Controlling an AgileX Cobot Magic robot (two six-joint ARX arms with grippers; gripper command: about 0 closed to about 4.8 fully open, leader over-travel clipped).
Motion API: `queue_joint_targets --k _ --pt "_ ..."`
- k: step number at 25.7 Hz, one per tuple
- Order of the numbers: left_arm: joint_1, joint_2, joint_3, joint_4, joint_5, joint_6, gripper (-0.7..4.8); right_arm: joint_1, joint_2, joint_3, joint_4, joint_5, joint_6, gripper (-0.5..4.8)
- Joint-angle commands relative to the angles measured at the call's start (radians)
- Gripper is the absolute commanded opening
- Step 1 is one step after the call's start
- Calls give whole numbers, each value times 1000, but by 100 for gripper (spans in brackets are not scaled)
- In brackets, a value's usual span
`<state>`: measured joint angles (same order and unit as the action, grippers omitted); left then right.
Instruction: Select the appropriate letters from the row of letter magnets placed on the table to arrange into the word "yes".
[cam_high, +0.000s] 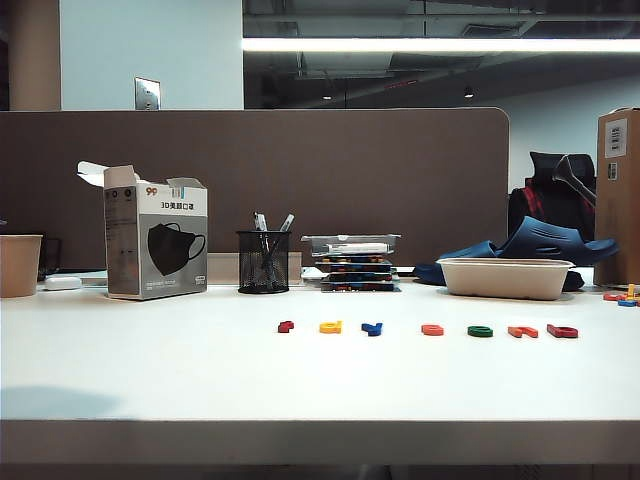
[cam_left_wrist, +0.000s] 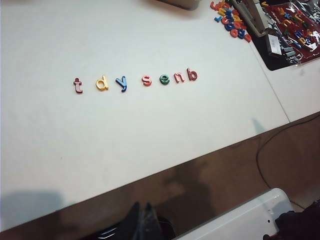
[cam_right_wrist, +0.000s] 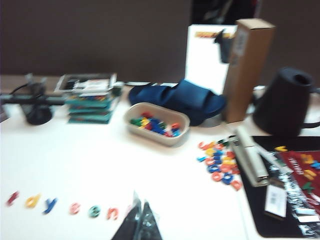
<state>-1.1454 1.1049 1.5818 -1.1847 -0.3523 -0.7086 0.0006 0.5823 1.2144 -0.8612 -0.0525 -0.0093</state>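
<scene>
Exterior view: the row of letter magnets (cam_high: 425, 329) lies mid-bench (cam_high: 150, 370), left to right. The closed right end effector (cam_right_wrist: 139, 220) hovers well above bench height. The left end effector (cam_left_wrist: 141, 220), fingertips together, sits off the bench's near edge, well apart.

The table (cam_high: 150, 370) is left bare between its front edge and the row of letter magnets (cam_high: 430, 329), so the row is open to approach from the front. Gaps are seen between the letters, widest between the blue y (cam_left_wrist: 121, 83) and the orange-red s (cam_left_wrist: 146, 80). Behind the row, the way is blocked by a mask box (cam_high: 156, 243), a mesh pen cup (cam_high: 263, 262), a stack of flat cases (cam_high: 352, 263) and a beige tray (cam_high: 505, 277). Beside the row's end, loose letters (cam_right_wrist: 220, 164) are scattered. The left gripper (cam_left_wrist: 141, 220) is held off the table's front edge; the closed right gripper (cam_right_wrist: 139, 222) is held well above table height
</scene>
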Motion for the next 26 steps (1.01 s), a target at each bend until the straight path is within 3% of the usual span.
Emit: queue_joint_targets --k 1,14,22,26 --pt "0 -2 5 13 -7 -2 -6 0 66 87 -87 -59 2 -9" --pt "0 -2 5 12 -7 -2 -6 3 285 316 -280 -273 2 -9" --pt "0 -2 5 12 -7 -2 -6 122 440 376 -382 -287 2 -9" --pt "0 -2 5 12 -7 -2 -6 262 533 378 -375 -258 2 -9"
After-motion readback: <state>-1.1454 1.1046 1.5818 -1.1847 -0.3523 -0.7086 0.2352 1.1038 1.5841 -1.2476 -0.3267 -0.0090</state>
